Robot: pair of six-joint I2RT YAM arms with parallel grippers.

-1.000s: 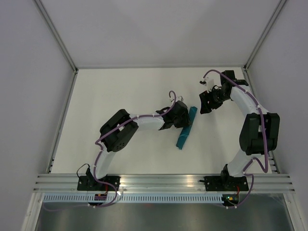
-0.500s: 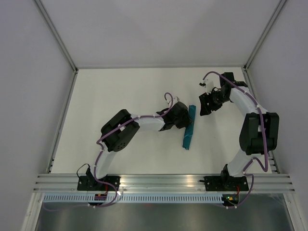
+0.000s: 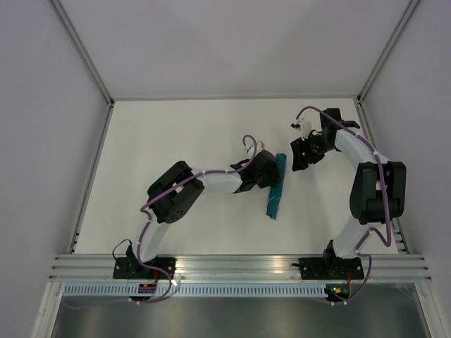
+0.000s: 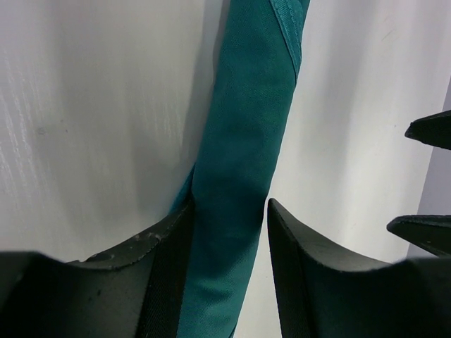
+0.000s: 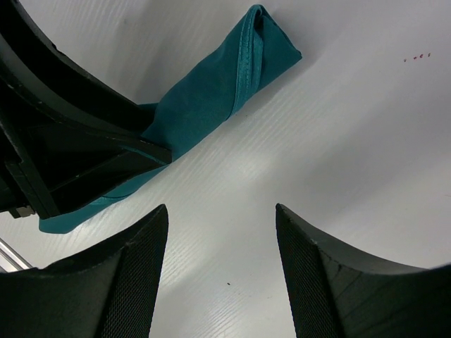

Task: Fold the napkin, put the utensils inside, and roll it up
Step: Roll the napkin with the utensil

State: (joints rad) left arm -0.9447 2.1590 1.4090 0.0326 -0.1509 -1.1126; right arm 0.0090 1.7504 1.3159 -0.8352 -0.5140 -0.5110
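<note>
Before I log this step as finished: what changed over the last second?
The rolled napkin swung its near end right, turned by the left gripper part open around it. The right gripper edged slightly toward it, open and empty. The roll's far end roughly stayed put.

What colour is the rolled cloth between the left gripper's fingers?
The napkin is plain teal-green with no pattern. It shows best in the left wrist view.

The left white-shelled arm (image 3: 215, 179) and the right white-shelled arm (image 3: 354, 146) are fitted with bulky black joint housings (image 3: 173, 201). Thin purple cables (image 3: 246, 140) are routed along the links. Matt black fingers (image 5: 130, 282) are finished with a fine cross-hatched texture.
</note>
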